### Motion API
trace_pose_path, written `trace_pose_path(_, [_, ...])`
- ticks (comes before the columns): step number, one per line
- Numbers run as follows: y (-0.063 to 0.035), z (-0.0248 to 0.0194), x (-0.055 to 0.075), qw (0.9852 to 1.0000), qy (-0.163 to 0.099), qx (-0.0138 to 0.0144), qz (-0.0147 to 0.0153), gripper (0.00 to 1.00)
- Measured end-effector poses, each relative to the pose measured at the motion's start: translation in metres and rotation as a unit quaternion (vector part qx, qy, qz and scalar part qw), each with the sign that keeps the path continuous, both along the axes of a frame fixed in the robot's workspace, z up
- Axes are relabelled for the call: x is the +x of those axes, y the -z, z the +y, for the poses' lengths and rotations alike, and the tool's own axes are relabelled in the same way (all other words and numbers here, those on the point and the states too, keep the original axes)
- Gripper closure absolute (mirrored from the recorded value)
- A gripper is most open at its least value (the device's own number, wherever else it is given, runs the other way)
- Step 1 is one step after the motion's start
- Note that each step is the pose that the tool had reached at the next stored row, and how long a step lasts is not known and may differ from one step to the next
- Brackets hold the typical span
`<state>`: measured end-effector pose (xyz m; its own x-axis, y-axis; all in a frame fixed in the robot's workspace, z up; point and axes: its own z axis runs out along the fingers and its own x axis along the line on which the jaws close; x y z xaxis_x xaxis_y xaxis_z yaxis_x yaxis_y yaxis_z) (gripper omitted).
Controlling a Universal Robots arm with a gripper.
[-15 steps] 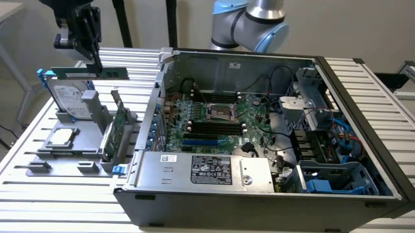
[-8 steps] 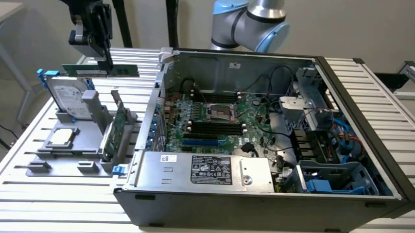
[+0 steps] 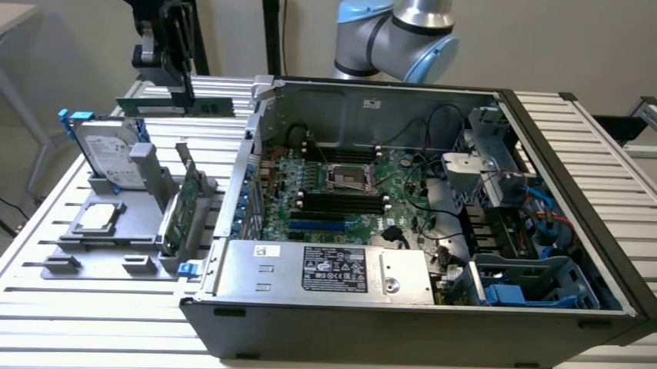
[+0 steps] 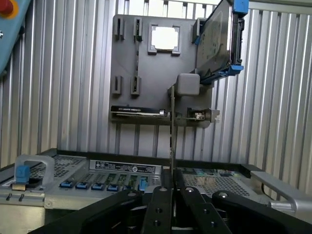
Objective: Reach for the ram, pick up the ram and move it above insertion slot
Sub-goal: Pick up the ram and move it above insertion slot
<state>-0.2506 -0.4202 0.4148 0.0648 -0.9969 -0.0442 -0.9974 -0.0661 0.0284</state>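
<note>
Gripper: I see my gripper point(image 3: 165, 92) in the upper left of the exterior frame, hanging over the slatted table to the left of the open computer case point(image 3: 411, 231). In the wrist view its two fingers are pressed together on a thin edge-on board.

Ram: the ram point(image 3: 175, 105) is pinched in the jaws, a long narrow green stick lying roughly level, its length running toward the exterior view's right. In the wrist view it shows as a thin line rising from between the fingers.

Where it sits: lifted clear of the grey parts holder point(image 3: 113, 231), well apart from the motherboard's memory slots point(image 3: 344, 201) at the frame's centre, so I judge it is not yet above the insertion slot.

Grip point: I appear to hold it near the middle of its long edge, which should keep it balanced.

Handling: I judge it light and stiff but fragile. It is thin, carries small chips, and has contacts along one edge that I would not want scraped or bent.

Neighbours: the hard drive point(image 3: 108, 157) with blue rails and the expansion card point(image 3: 183, 211) stand upright in the holder, below the gripper.
</note>
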Motion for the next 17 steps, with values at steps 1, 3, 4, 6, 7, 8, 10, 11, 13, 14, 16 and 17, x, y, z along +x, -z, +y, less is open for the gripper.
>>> trace_pose_path(1, [0.0000,0.0009,0.002,1.0000,0.000,0.0008,0.0000,0.87])
trace_pose_path(3, [-0.0001,0.0027,0.006,1.0000,0.000,0.0025,0.0001,0.87])
trace_pose_path(4, [-0.0001,0.0036,0.008,1.0000,0.000,0.0034,0.0001,0.87])
trace_pose_path(6, [-0.0002,0.0054,0.012,1.0000,0.000,0.0051,0.0001,0.87])
trace_pose_path(7, [-0.0003,0.0063,0.014,1.0000,0.000,0.0059,0.0002,0.87])
trace_pose_path(8, [-0.0003,0.0071,0.016,1.0000,0.000,0.0067,0.0002,0.87])
trace_pose_path(10, [-0.0003,0.0088,0.020,1.0000,0.000,0.0085,0.0002,0.87])
trace_pose_path(11, [-0.0004,0.0094,0.023,1.0000,0.000,0.0097,0.0002,0.87])
trace_pose_path(13, [-0.0003,0.0102,0.029,0.9999,0.000,0.0124,0.0002,0.87])
trace_pose_path(14, [-0.0004,0.0105,0.033,0.9999,0.000,0.0132,0.0002,0.87])
trace_pose_path(16, [-0.0004,0.0112,0.042,0.9999,0.000,0.0133,0.0002,0.87])
trace_pose_path(17, [-0.0004,0.0117,0.047,0.9999,0.000,0.0133,0.0002,0.87])
